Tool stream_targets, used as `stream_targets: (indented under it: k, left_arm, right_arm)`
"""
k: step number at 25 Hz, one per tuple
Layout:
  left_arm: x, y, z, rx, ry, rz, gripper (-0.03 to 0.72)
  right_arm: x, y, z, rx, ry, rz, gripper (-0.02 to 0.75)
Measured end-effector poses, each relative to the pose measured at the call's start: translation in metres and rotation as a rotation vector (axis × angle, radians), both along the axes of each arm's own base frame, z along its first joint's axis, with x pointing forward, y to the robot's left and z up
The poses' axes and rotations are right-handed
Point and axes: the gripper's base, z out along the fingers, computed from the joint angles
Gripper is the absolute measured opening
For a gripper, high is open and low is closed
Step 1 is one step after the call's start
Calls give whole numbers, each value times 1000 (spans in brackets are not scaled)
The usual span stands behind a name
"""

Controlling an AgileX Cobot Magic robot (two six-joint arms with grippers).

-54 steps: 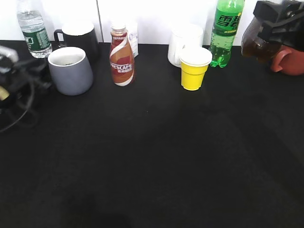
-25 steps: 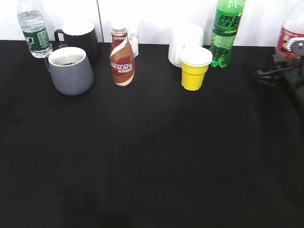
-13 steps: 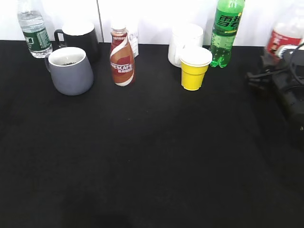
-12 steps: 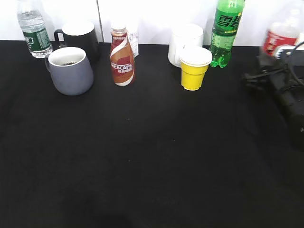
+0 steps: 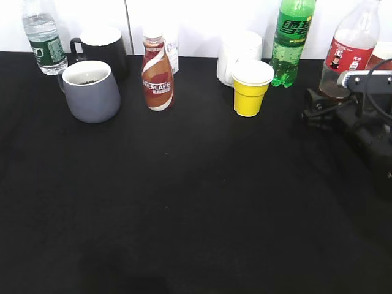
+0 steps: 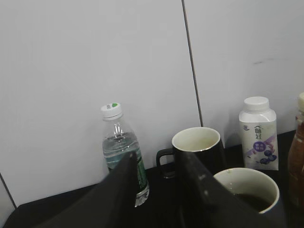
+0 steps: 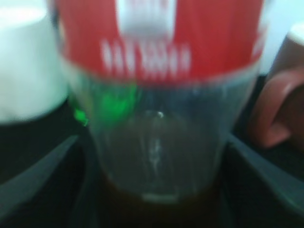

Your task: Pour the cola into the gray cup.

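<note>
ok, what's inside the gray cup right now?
The gray cup has a white inside with dark liquid low in it, seen in the exterior view and at the left wrist view's lower right. Its depth can't be judged; the rim hides the bottom.

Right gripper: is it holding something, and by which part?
Cannot be told: the cola sits, at its lower body, between the fingers of the right gripper, but blur hides whether they touch.

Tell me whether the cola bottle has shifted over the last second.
Yes. The cola has moved left in the exterior view, from the right edge toward the green soda bottle, which has stayed put, and now stands upright beside it.
</note>
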Motion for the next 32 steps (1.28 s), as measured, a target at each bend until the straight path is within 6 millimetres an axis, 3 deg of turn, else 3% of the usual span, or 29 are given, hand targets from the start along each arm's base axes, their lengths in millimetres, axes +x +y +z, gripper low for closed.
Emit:
stream_targets:
  k: [3,6,8,10,12,15,18,23,25,27,32]
  left_arm:
    - [0,0,0,-3,1,0,239]
    - [0,0,-1,-9,9,2,240]
    - [-1,0,-5,-117,92,-1,240]
    - [-11,-10,-3,-69,140,-113,240]
    - [-26,-13,13,-148,131,-129,240]
    - [-55,-7,35,-83,87,-35,240]
    - [-99,20,44,-160,154,304,240]
    - [-170,38,71,-208,108,566,239]
    - [-180,33,73,-54,236,523,238]
    - [-183,20,60,-49,386,388,238]
    - [-232,10,49,-61,345,321,238]
  right_arm:
    - [-16,-4,-5,-7,54,-9,646]
    - [-41,-11,5,-9,79,-25,587]
    - [-62,-15,25,-25,44,-19,582]
    - [-83,-20,63,-62,-67,-28,581]
    - [-96,-24,100,-13,-65,-42,576]
    - [-114,-23,139,45,-6,-3,575]
    - [-139,-24,162,45,39,42,575]
    - [-201,-27,194,-19,53,155,575]
    - [-222,-30,206,-41,31,182,575]
    - [-236,-32,207,-68,37,196,575]
    - [-297,-43,210,-88,96,209,575]
